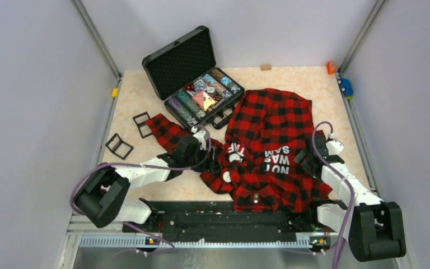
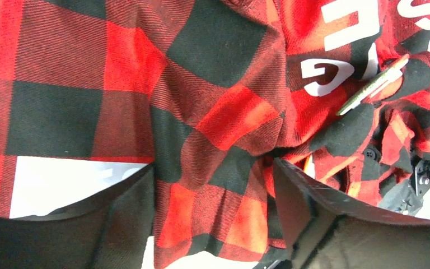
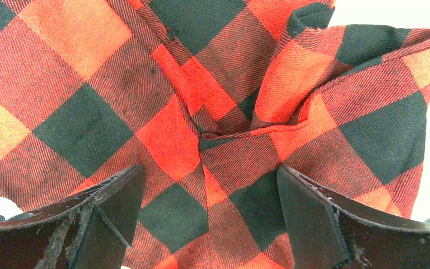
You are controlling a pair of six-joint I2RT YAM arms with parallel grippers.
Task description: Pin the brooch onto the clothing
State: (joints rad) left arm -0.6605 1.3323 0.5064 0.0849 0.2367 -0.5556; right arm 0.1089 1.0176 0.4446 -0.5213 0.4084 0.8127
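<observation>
Hovering low over the shirt with both arms, and as far as I can see nothing is pinned yet. Out by the left edge of the tabletop (image 1: pixel 145 95) lie two black square frames (image 1: pixel 118 145), flat and hollow. Toward the far edge the black case (image 1: pixel 182 59) stands open, with ribbed foam in its lid and bright little pieces packed in its tray.

My left gripper (image 2: pixel 213 179) is spread wide over soft twilled flannel, which is rucked up between the fingers but not pinched. The shirt (image 1: pixel 269 129) sprawls from the middle of the tabletop down to the near edge and toward the right edge, rumpled, in red and black checks with white block lettering (image 1: pixel 274 159).

Beside that lettering, in my left wrist view, a flat disc (image 2: pixel 372 84) shows edge-on in a fold, greenish at the rim. It may be the brooch, but I cannot tell, nor whether it is fastened.

My right gripper (image 3: pixel 210 174), at the shirt's right side, is released too, jaws wide, with a peaked fold of cloth between them unclamped.

My reading is early days: the cloth wants flattening, the brooch wants picking up, and the pin has to go through.
</observation>
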